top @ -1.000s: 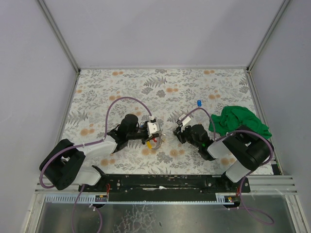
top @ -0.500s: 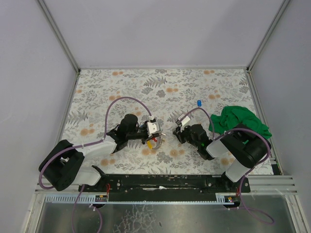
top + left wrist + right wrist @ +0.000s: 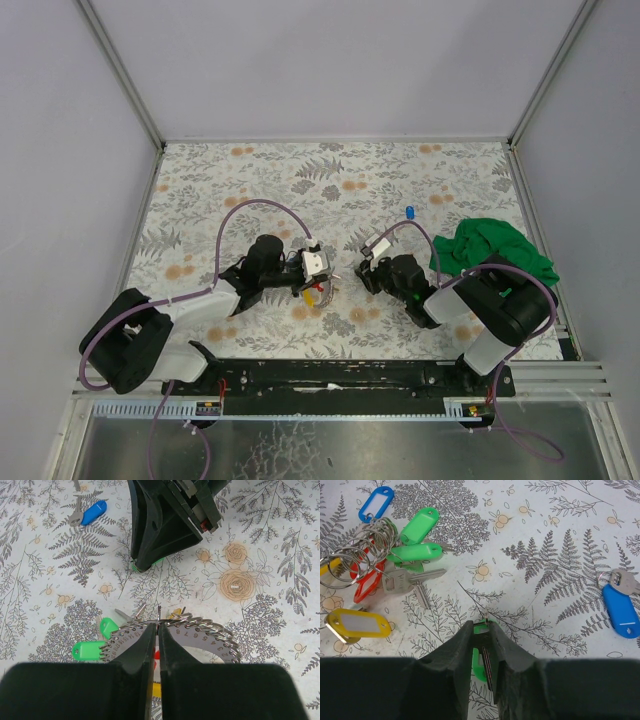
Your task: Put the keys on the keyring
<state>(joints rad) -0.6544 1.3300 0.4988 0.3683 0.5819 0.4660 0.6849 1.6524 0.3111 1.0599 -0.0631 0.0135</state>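
Low in each wrist view, the left claw (image 3: 157, 628) clamps the keyring (image 3: 210, 630) and the right claw (image 3: 481, 626) is part open around a green-tagged key (image 3: 478, 666), which probably needs threading on next.

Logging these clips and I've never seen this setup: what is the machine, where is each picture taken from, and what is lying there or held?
Two robot arms are bolted at the near edge of a flower-patterned table. The wide picture looks down from above and behind; the other two come from wrist cameras, so the dark fingers at the bottom are each arm's own. The left gripper is shut on a silvery metal keyring with coloured plastic-tagged keys around it. The right gripper is part open around a loose green-tagged key. A blue-tagged key lies apart, and a crumpled green cloth sits by the right arm.
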